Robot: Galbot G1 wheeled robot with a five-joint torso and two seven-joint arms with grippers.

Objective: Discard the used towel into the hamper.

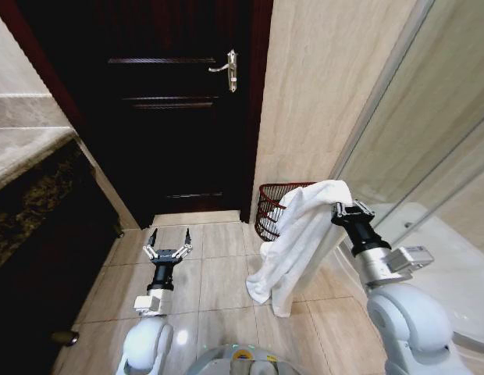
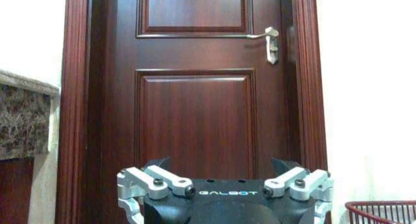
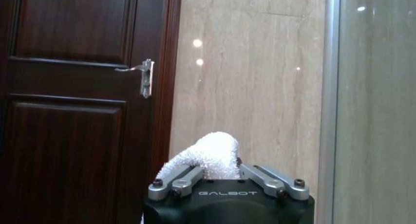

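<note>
Above tiled floor (image 1: 218,289), right gripper (image 1: 341,207) jaws clamp towel (image 1: 300,234) beside hamper (image 1: 272,209); left gripper (image 1: 168,244) wide.

- A dark wooden panelled door (image 1: 176,117) fills the far wall, with a silver lever handle (image 1: 228,69) on its right side.
- To the right of the door stands a beige stone-look wall (image 1: 320,94) (polished enough to catch small light spots).
- Farther right runs a glass shower screen (image 1: 437,133) with a metal frame.
- The floor (image 1: 218,273) is laid in pale beige tiles.
- On the left stands a counter (image 1: 27,156) with a dark marbled front.
</note>
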